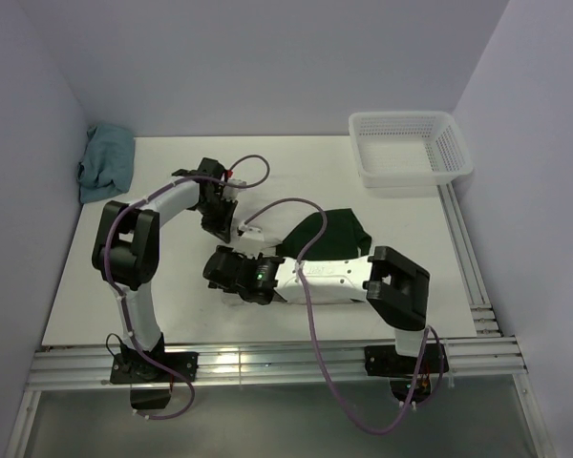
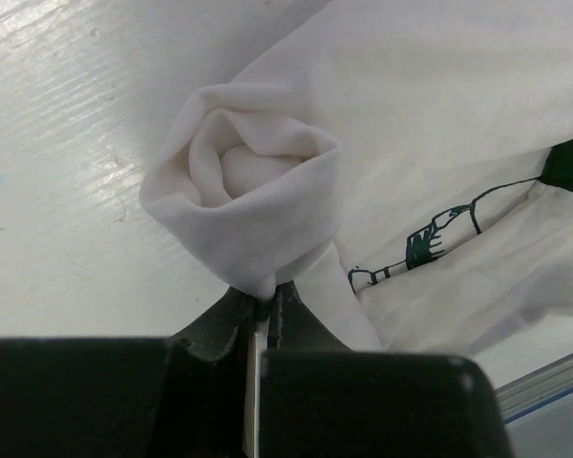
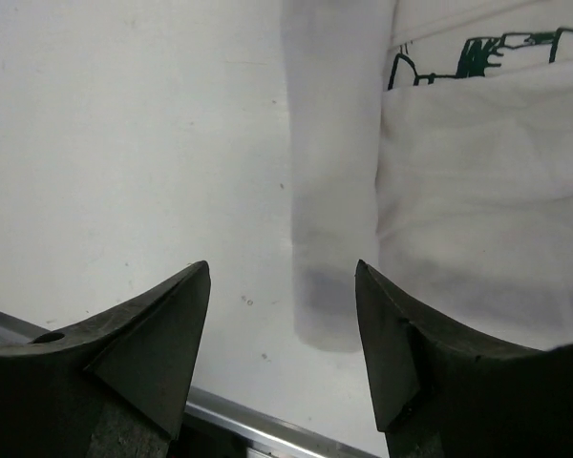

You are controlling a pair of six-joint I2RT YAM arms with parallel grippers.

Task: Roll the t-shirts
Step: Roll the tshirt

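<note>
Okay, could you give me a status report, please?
Left claw shut on t-shirt, end rolled. Right claw open, at its edge. Basket, blue cloth well away.

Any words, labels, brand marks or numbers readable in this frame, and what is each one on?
No text can be read in any view.
On the t-shirt, the chest print: a dark line drawing, no legible letters.
On the right arm's white link: faint dark marks, too small to read.
</note>
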